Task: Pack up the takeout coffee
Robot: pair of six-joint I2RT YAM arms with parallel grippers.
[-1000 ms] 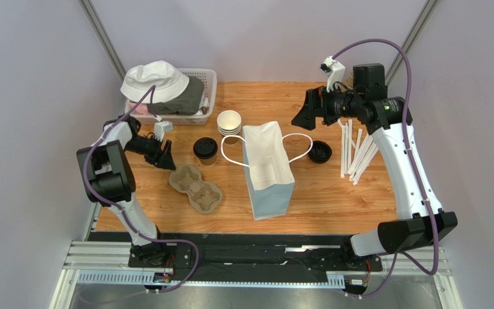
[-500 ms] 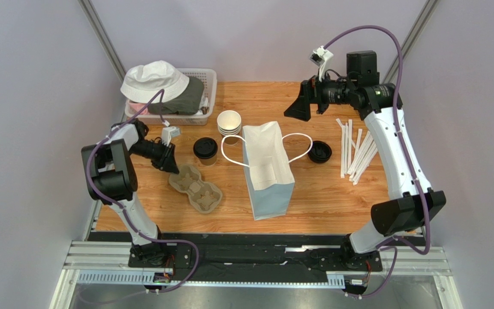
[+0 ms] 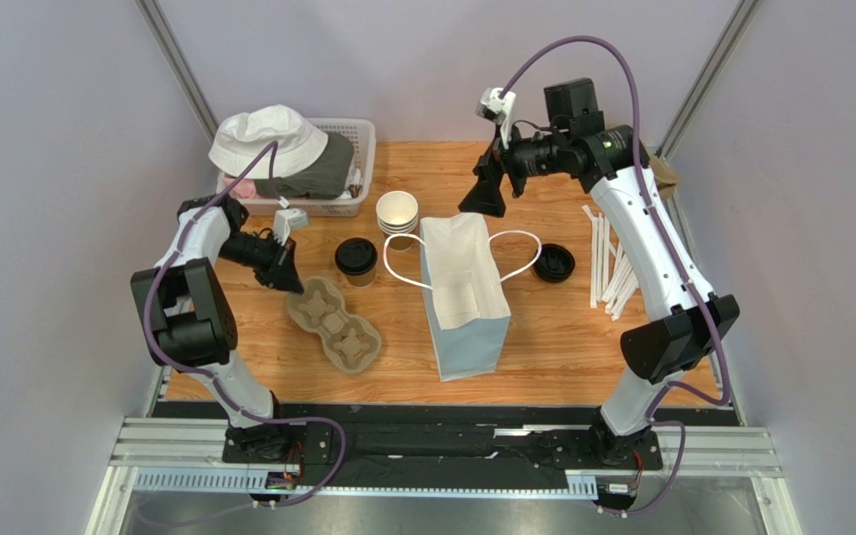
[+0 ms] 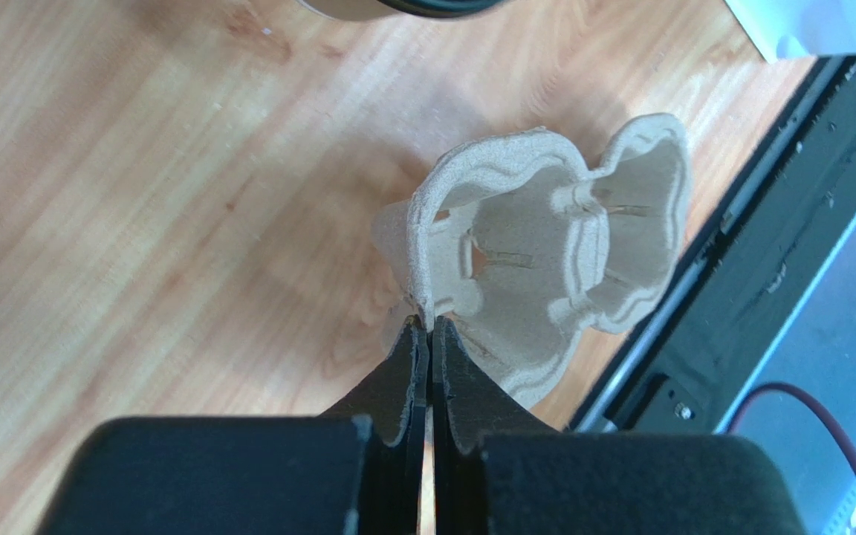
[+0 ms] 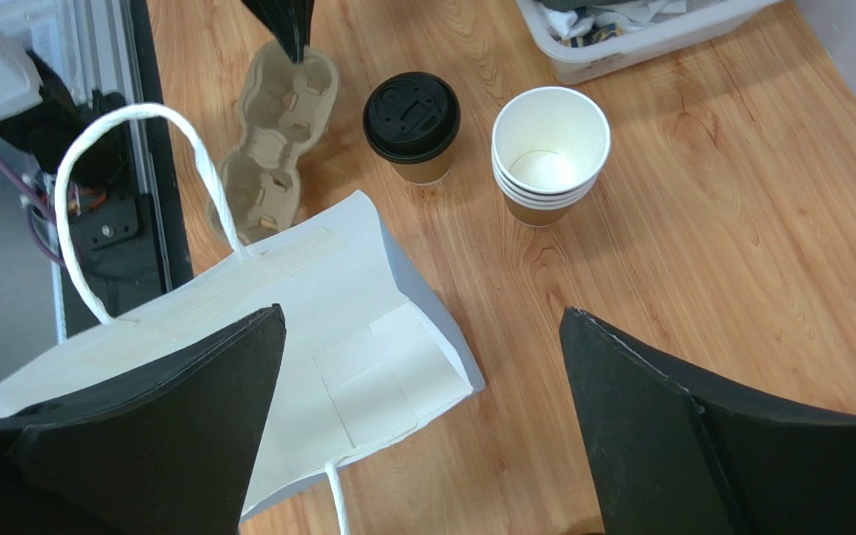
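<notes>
Left fingers (image 4: 405, 379) pressed together, pinching rim of cup carrier (image 4: 544, 256). Right fingers (image 5: 667, 435) spread wide above paper bag (image 5: 321, 323). Takeout coffee (image 5: 411, 120) upright on bench (image 5: 734, 256), beyond bag from right fingers, near left fingers.

Top view: high behind arm bases (image 3: 276, 440), down over whole counter (image 3: 578, 334). Left wrist: very near cup carrier (image 4: 533, 256), along left pincer (image 4: 430, 327). Right wrist: well apart from carrier, far side. All share carrier.
</notes>
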